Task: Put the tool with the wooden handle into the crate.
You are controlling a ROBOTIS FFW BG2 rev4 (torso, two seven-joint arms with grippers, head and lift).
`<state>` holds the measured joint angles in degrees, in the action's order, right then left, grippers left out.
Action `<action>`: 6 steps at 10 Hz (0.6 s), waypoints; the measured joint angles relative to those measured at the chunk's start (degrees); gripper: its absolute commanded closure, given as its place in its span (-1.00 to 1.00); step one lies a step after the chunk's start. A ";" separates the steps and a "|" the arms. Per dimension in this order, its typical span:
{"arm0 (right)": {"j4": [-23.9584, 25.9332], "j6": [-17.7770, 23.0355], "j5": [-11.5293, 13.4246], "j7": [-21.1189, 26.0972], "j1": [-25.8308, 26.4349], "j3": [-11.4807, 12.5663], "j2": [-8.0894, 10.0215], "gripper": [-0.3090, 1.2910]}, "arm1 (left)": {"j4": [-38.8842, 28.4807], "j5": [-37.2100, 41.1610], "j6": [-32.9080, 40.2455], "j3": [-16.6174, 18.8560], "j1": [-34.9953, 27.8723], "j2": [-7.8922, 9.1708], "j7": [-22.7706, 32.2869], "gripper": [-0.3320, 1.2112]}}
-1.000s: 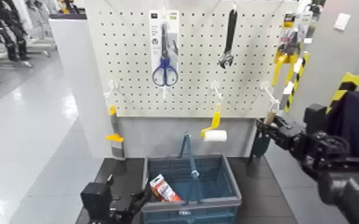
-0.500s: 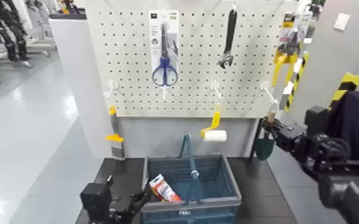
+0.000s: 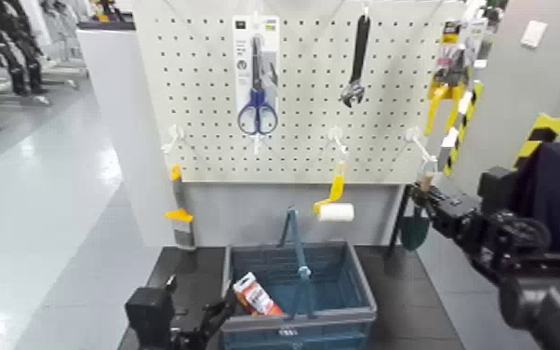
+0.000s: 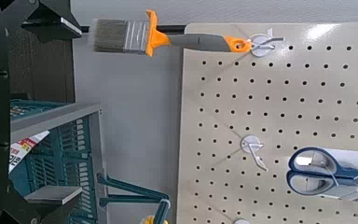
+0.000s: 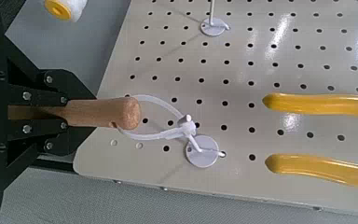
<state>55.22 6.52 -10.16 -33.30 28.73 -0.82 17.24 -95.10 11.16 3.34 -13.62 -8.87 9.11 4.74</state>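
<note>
Now that the right pincer [image 3: 420, 192] has narrowed onto the wooden handle, the trowel [image 3: 415, 233] at right of the frame turns its blade broader to the view than one second earlier; its white loop [image 5: 152, 137] remains on the hook [image 5: 202, 151]. Unhooking appears required before transfer to the crate [image 3: 330, 317], bottom centre; the left pincer [image 4: 58, 112], lower left, stands wide and idle.
</note>
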 measured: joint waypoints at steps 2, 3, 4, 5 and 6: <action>5.57 -1.35 -0.36 0.88 -2.87 1.06 -0.30 0.94 | -0.05 0.00 -0.19 0.00 -0.01 -0.05 0.00 -0.41; 8.56 -2.26 -0.33 1.54 -4.38 1.77 -0.57 0.94 | -0.08 0.00 -0.25 0.00 -0.05 -0.05 0.00 -0.41; 11.74 -3.44 -0.18 2.06 -6.07 2.64 -0.83 0.94 | -0.09 0.00 -0.34 -0.01 -0.08 -0.05 0.00 -0.41; 14.56 -4.47 -0.17 2.41 -7.61 3.45 -1.12 0.94 | -0.12 0.00 -0.37 -0.01 -0.09 -0.05 0.00 -0.41; 18.25 -6.06 -0.19 3.39 -9.44 4.16 -1.42 0.94 | -0.17 0.00 -0.45 -0.01 -0.10 -0.05 0.00 -0.41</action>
<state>73.48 0.46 -10.35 -29.91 19.29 3.34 15.82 -95.26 11.16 2.89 -13.63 -8.96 9.05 4.74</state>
